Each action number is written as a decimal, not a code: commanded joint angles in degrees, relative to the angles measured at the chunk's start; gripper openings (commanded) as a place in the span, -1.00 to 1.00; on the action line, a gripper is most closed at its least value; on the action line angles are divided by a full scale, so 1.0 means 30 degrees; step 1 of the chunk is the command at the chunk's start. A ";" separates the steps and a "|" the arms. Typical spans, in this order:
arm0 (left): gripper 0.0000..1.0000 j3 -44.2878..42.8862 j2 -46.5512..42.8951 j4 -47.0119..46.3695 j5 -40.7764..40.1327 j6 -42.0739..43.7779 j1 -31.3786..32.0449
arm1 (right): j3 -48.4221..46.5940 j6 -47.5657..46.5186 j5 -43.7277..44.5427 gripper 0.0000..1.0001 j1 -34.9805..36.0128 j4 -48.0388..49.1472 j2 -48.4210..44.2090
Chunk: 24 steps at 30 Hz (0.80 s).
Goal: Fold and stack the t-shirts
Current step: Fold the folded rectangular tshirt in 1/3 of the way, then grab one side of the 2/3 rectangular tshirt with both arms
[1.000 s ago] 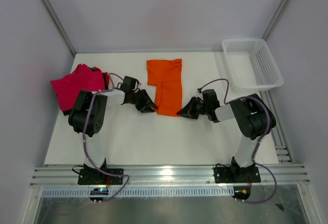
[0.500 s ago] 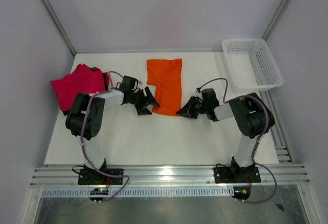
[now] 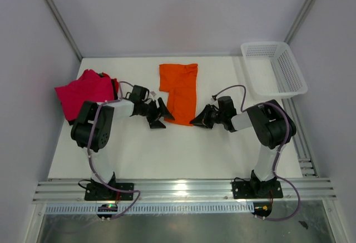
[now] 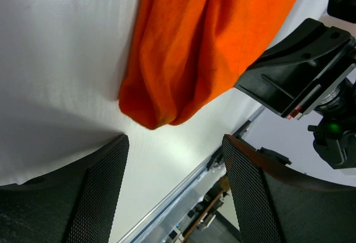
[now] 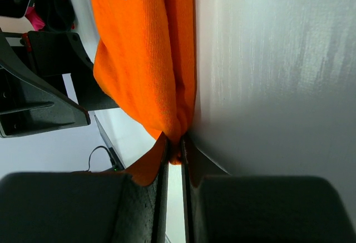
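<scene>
- Letting go, the left claw (image 3: 160, 115) now stands open beside the orange shirt (image 3: 181, 90); a second ago it was tighter.
- The right claw (image 3: 196, 122) stays pinched on the shirt's near end.
- This fold looks almost done.
- The shirt lies in the middle of the table (image 3: 144, 148), with its long side running from the arms to the back.

**Bright, even light with a few hot spots**

From above, soft diffuse light fills the white surface (image 3: 139, 154). Shadows under the arms are faint, and glare flares on the metal rail (image 3: 181, 186) at the near edge. In the left wrist view the surface washes out just below the orange t-shirt (image 4: 183, 43). In the right wrist view the cloth's weave is crisp, while the right gripper (image 5: 174, 145) looks dark and soft.
</scene>
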<state>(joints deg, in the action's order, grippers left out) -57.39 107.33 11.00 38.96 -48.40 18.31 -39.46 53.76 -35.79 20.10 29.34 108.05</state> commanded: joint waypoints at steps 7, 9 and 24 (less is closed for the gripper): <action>0.45 -0.1612 0.3100 -0.0329 -0.0594 0.0226 0.0051 | 0.0381 -0.0750 0.1032 -0.88 0.0274 -0.0639 0.0370; 0.43 -0.1934 0.3334 -0.0241 -0.0711 0.0226 0.0051 | 0.0381 -0.0897 0.1061 -0.88 0.0274 -0.0757 0.0341; -1.00 -0.1966 0.3570 -0.0153 -0.0126 0.0255 0.0051 | -0.0029 -0.1307 0.1090 -0.88 0.0274 -0.1518 0.0166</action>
<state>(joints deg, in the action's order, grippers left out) -64.07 117.19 9.26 43.55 -49.28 18.26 -39.64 53.19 -35.75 20.25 28.97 108.03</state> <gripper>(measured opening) 0.022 0.132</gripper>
